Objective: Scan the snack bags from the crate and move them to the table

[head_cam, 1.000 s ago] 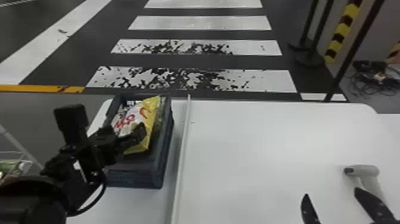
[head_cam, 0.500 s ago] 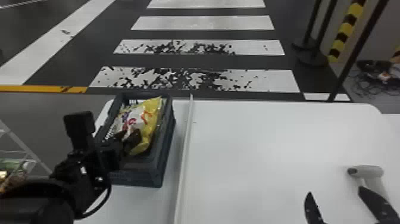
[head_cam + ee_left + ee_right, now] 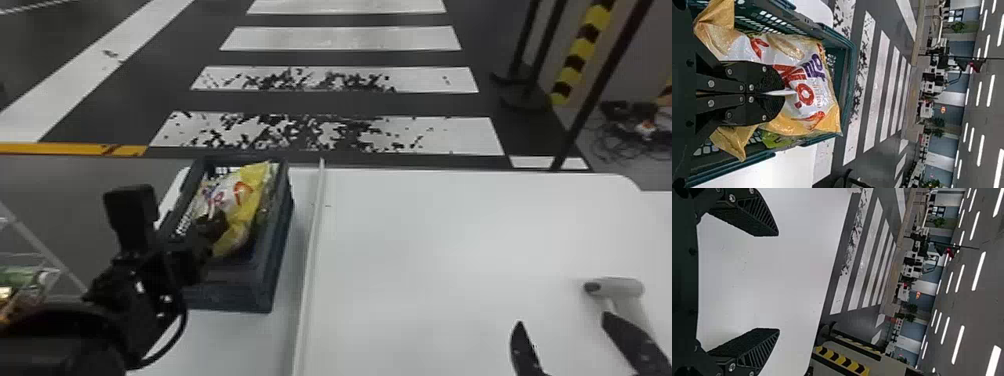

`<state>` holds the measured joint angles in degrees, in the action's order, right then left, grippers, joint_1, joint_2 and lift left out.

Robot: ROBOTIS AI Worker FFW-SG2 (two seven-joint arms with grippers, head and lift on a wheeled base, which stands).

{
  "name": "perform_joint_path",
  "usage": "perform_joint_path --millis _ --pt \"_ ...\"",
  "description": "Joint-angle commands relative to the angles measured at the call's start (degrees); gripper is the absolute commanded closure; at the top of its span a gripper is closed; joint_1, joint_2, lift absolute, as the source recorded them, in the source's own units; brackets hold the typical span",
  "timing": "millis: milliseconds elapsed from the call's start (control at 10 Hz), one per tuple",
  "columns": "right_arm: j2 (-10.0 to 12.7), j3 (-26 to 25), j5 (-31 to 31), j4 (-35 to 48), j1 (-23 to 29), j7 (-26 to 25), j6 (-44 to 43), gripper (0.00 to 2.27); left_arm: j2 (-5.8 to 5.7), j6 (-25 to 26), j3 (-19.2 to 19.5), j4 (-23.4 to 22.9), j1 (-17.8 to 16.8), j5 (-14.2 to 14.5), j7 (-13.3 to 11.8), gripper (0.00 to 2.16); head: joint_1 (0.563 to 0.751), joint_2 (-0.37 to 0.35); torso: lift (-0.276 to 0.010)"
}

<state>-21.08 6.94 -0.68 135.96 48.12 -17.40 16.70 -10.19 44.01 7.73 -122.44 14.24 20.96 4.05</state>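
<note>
My left gripper (image 3: 212,225) is over the dark crate (image 3: 282,240) at the table's left, at the yellow-and-white snack bag (image 3: 250,200). In the left wrist view, the left gripper (image 3: 783,93) is shut on a pinched fold of the snack bag (image 3: 807,105), which lies within the crate (image 3: 848,70). A green bag (image 3: 775,140) is partly hidden beneath it. Low at the right of the head view, my right gripper (image 3: 565,332) stands open over the table; the right gripper (image 3: 778,282) has nothing between its fingers. Beside it lies a grey-white handheld scanner (image 3: 620,290).
A pale raised strip (image 3: 312,250) runs front to back on the white table (image 3: 425,250), just right of the crate. A rack with packaged goods (image 3: 25,285) stands at the far left. Black posts (image 3: 595,100) rise behind the table's right corner.
The left gripper has moved slightly right and toward the robot, onto the snack bag, which has shifted a little. The right gripper has hardly moved; the view itself shifts slightly.
</note>
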Motion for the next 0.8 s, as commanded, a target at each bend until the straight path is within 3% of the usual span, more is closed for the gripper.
perform_joint_path --millis 0,700 --pt "-0.01 0.0 0.06 0.0 0.13 0.0 -0.04 0.13 0.0 -1.33 -0.26 -1.4 0.7 -0.56 0.25 1.8 0.695 0.077 -0.095" --pt "-0.19 -0.17 0.33 0.35 1.1 0.0 -0.92 0.13 0.0 -0.28 0.8 -12.3 4.92 1.28 1.31 1.83 0.695 0.069 -0.095"
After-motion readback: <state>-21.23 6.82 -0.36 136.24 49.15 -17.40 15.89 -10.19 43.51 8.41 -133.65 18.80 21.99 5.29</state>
